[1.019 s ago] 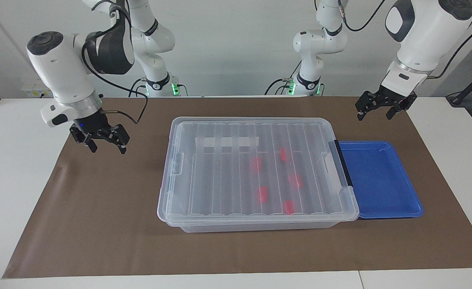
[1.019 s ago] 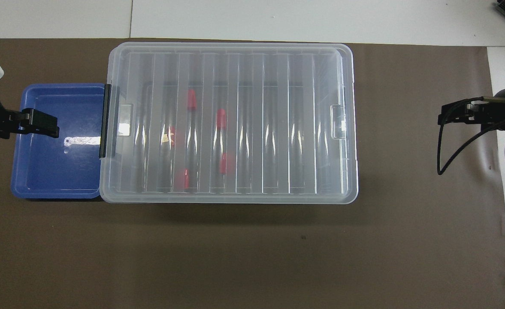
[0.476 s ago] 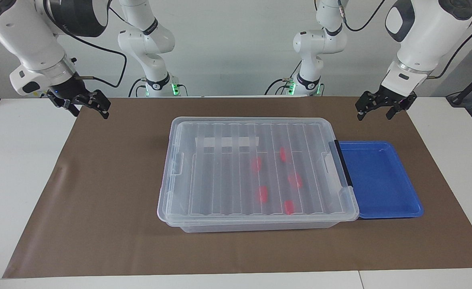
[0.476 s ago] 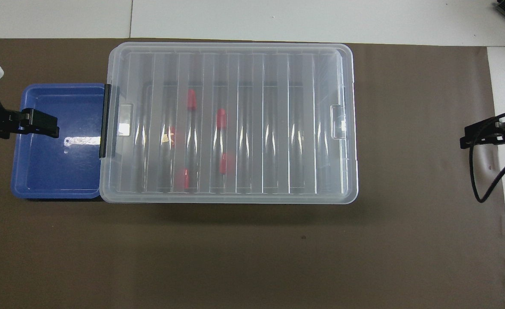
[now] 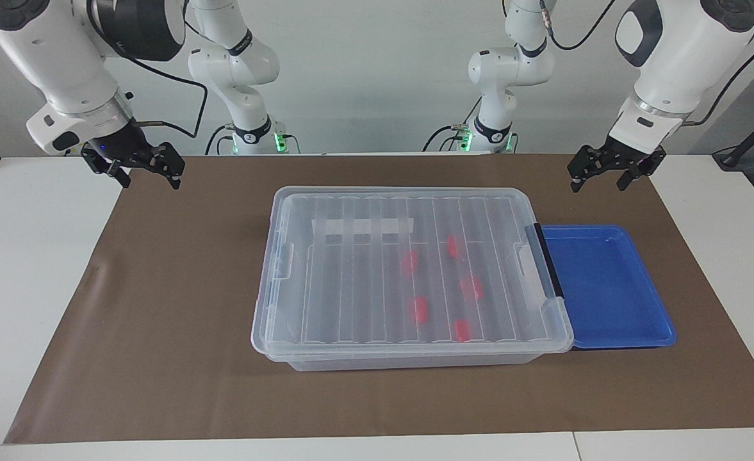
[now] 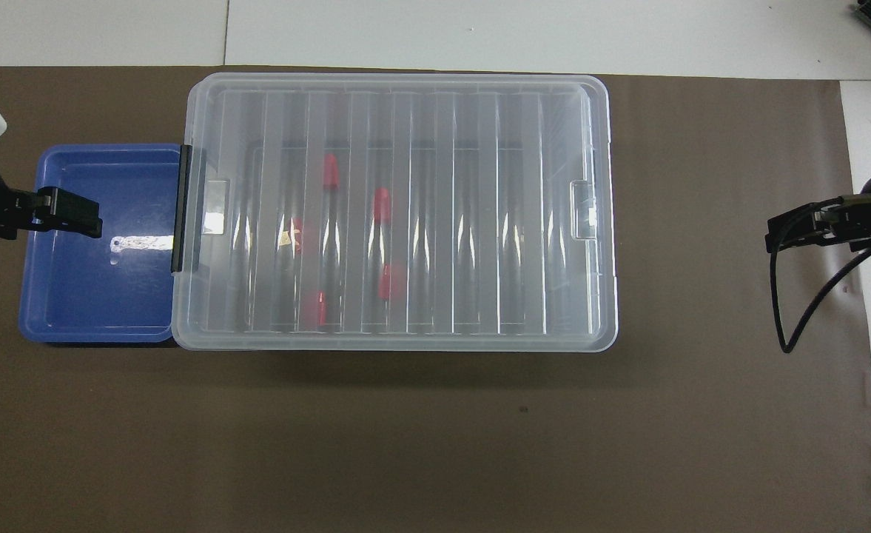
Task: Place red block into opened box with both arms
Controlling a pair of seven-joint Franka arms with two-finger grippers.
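The box point(image 5: 344, 288) point(image 6: 479, 222) is a clear bin in the middle of the brown mat, with its ribbed lid lying on it. Several red blocks point(image 5: 409, 262) point(image 6: 382, 205) show through the lid, inside the box toward the left arm's end. My left gripper point(image 5: 599, 182) point(image 6: 72, 216) hangs open and empty, raised over the blue tray's outer edge. My right gripper point(image 5: 149, 182) point(image 6: 787, 235) hangs open and empty over the mat's edge at the right arm's end, well apart from the box.
A shallow blue tray point(image 5: 607, 288) point(image 6: 95, 281) lies against the box's black latch point(image 5: 546, 262) at the left arm's end, with nothing in it. The brown mat point(image 5: 178, 307) covers most of the white table.
My right gripper rose a little from high over the mat and drew back toward the robots, then shifted slightly toward the box. The left arm, box and blocks have not moved.
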